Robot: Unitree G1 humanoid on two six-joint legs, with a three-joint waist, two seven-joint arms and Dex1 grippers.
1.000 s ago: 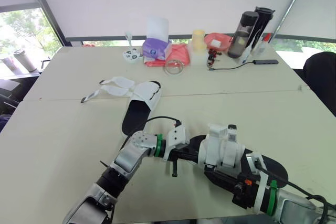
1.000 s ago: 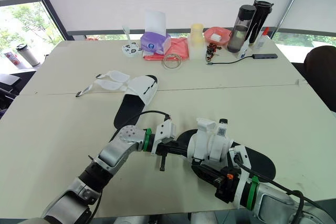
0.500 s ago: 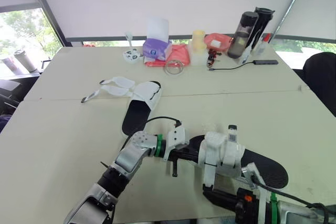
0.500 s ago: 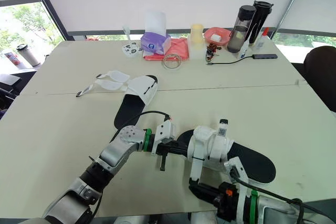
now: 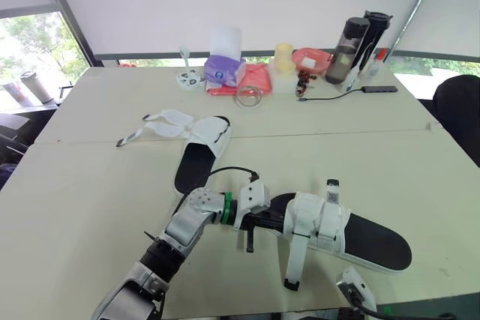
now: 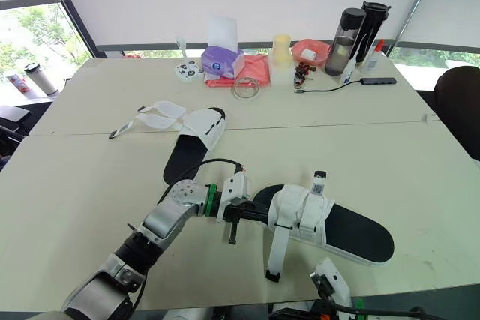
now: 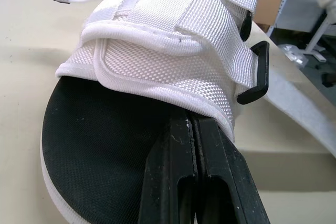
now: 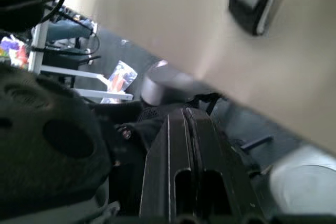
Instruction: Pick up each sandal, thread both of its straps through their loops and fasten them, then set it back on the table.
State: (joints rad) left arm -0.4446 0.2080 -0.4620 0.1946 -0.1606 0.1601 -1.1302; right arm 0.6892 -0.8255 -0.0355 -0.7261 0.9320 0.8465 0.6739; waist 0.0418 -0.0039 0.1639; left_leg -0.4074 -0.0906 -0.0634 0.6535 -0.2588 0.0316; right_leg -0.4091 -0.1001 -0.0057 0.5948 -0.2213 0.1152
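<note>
The near sandal (image 5: pixel 360 234), black-soled with white straps, lies flat by the table's front edge. One strap (image 5: pixel 295 256) trails loose toward that edge, ending in a black tip. My left gripper (image 7: pixel 193 125) is shut, its fingers (image 7: pixel 173 182) lying over the insole with the tips against the front strap's rim. My right gripper (image 8: pixel 185 113) is shut and holds nothing; it is at the table's front edge, apart from the sandal. The second sandal (image 5: pixel 201 154) lies farther back on the left, its straps (image 5: pixel 163 121) spread open on the table.
Along the far edge stand a tissue box (image 5: pixel 223 67), a pink cloth (image 5: pixel 253 79), a clear ring (image 5: pixel 248 96), a red bowl (image 5: pixel 310 58) and two dark bottles (image 5: pixel 352 49), with a cable (image 5: pixel 337 94) beside them. A black chair (image 5: pixel 459 114) is at the right.
My right arm let go of the near sandal's strap and drew back to the table's front edge. The strap fell onto the table. The left gripper stayed put.
</note>
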